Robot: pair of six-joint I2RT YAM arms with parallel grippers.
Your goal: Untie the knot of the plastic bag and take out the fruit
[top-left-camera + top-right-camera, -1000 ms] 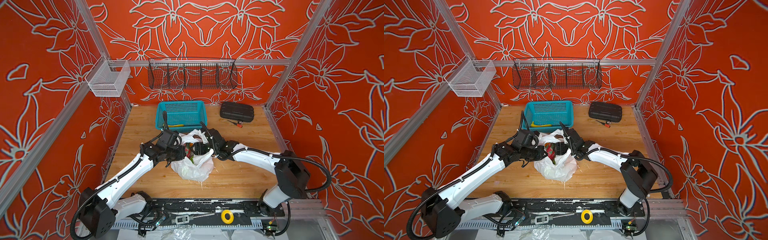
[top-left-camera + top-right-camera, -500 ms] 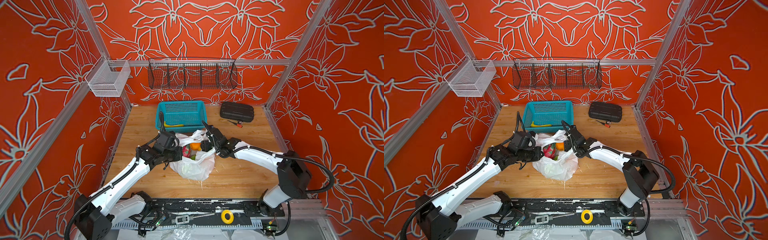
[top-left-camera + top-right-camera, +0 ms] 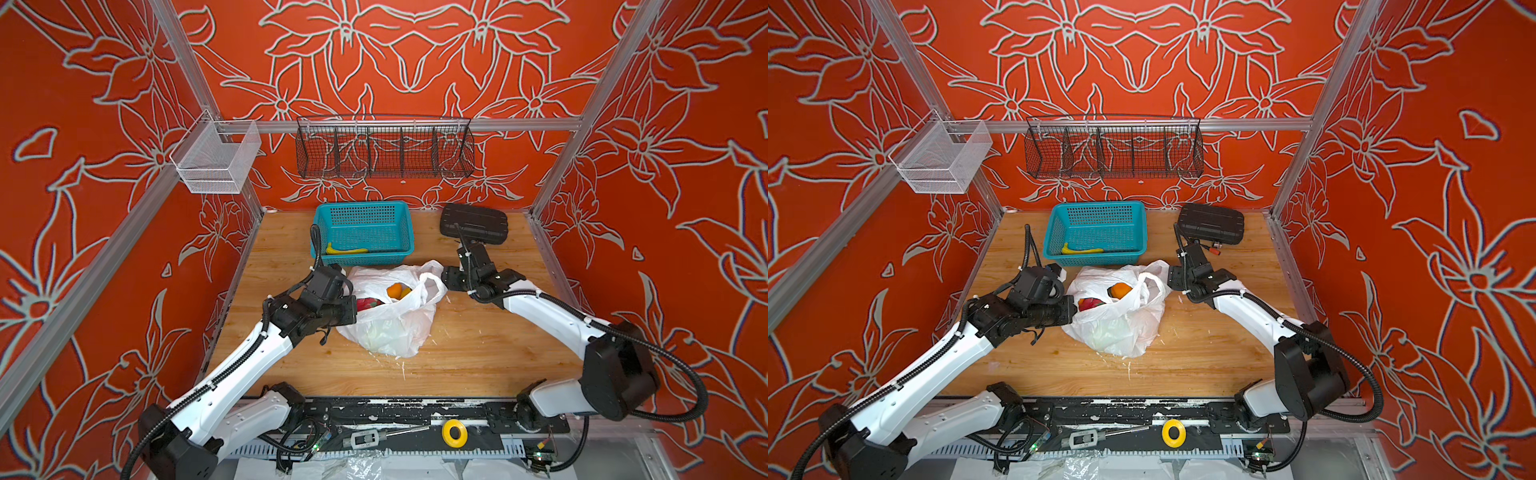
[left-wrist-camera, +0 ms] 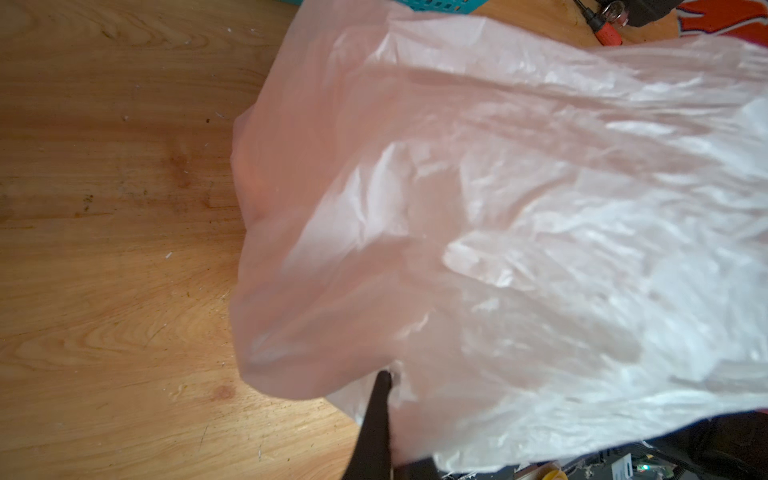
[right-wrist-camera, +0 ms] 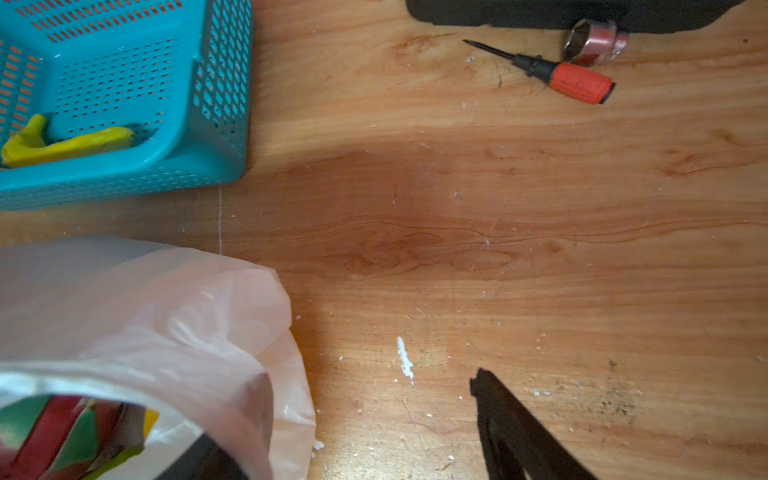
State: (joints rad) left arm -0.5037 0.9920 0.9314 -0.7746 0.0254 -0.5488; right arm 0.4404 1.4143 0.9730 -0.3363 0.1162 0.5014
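White translucent film makes up the plastic bag (image 3: 390, 328), which lies slumped at the centre of the wooden table (image 3: 478, 345), just in front of the teal basket (image 3: 405, 232) that holds a banana (image 3: 347, 250). No tied knot shows at the mouth in either top view: the handle loop (image 3: 432, 282) on the right side stands free and the mouth gapes upward. The fruit sits inside, with an orange (image 3: 395, 290) and a pink-red dragon fruit (image 3: 368, 302) exposed at the opening and paler shapes showing through the film lower down. The left gripper (image 3: 354, 303) is pressed together on the bag's left rim; the left wrist view shows film draped over it. The right gripper (image 3: 446, 279) stands spread just beside the free loop, with bare table between its fingers and nothing pinched. Judged handling: the film is soft, slippery and tear-prone, and gives no support; the fruit is probably rigid, round and likely to roll. Hold the rim to keep the mouth open, and take the orange across its widest part from above.
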